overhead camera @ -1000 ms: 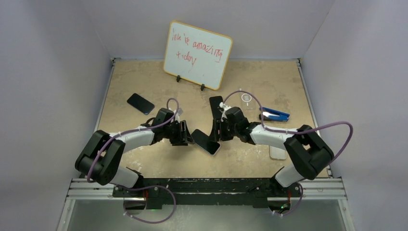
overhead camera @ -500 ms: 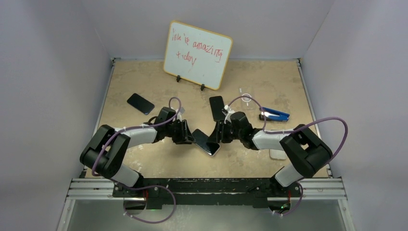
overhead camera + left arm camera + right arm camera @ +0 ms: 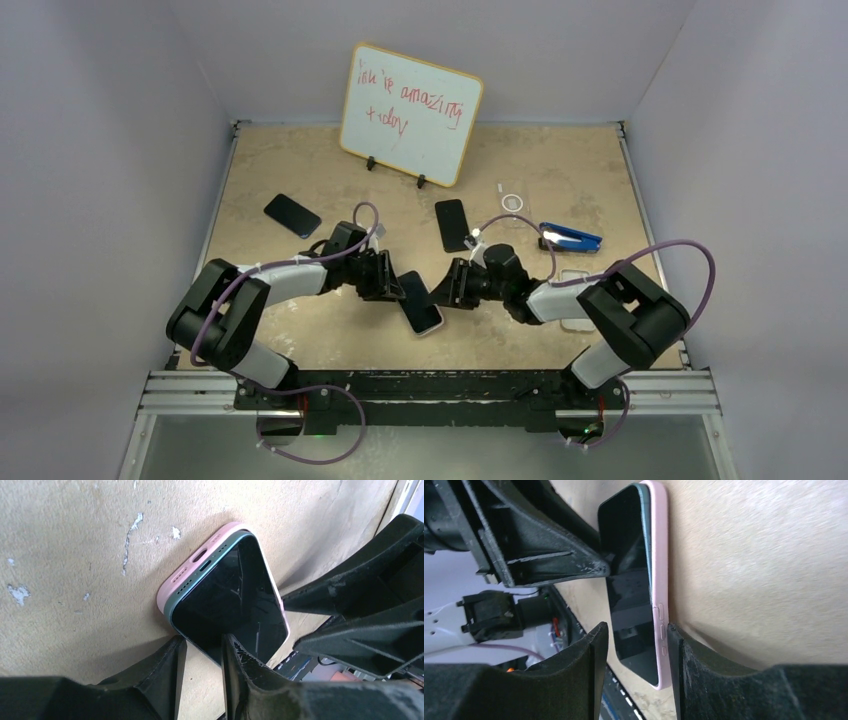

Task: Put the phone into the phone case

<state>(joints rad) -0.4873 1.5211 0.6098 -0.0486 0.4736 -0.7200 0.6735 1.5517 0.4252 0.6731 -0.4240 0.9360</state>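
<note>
We see the left gripper [image 3: 204, 642] clamped on the near corner of the phone [image 3: 230, 595], hiding it. The right gripper [image 3: 635, 630] straddles the phone's side; we cannot tell its grip. The phone lies in the pink phone case [image 3: 176, 580] on the table [image 3: 75, 545].

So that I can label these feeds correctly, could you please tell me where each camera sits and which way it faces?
Top external: above and behind the arms, looking down at the table; both arms show, left gripper and right gripper at the phone.
Left wrist: on the left arm, looking along its own fingers at the phone and pink phone case; the right gripper shows opposite.
Right wrist: on the right arm, facing the left gripper; own fingers show.
Shared: every view has the phone.
</note>
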